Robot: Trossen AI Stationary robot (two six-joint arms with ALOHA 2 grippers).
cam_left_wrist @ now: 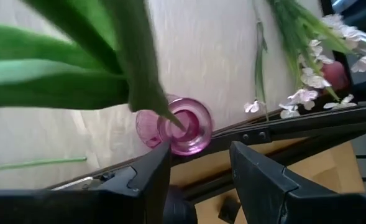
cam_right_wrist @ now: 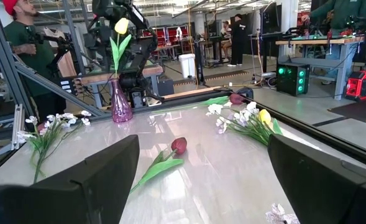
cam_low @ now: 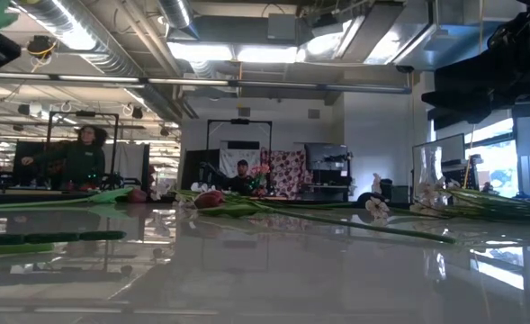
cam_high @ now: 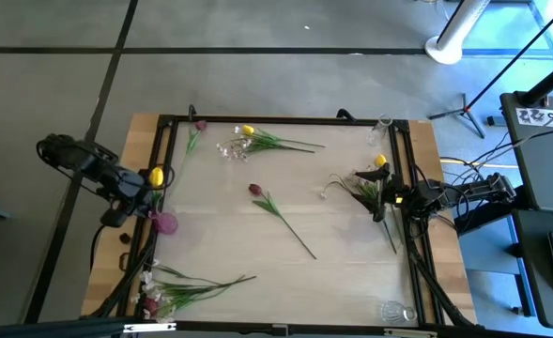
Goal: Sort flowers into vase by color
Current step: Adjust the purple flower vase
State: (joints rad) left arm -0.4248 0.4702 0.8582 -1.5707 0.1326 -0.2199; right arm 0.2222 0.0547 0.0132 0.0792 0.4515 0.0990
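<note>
Past our left hand (cam_left_wrist: 198,177), its two dark fingers (cam_left_wrist: 148,177) parted, we see a green stem (cam_left_wrist: 139,68) reaching down into the mouth of a pink glass vase (cam_left_wrist: 184,126) on the pale desk (cam_left_wrist: 201,50). White-pink blossoms (cam_left_wrist: 307,87) lie nearby along the black frame (cam_left_wrist: 294,124).

We find one partly readable marking: dark characters on a white label, apparently "SAS", on the dark case (cam_high: 546,116) beside the table.

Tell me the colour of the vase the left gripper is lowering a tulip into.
Pink see-through glass vase; clearest in the left wrist view.
</note>
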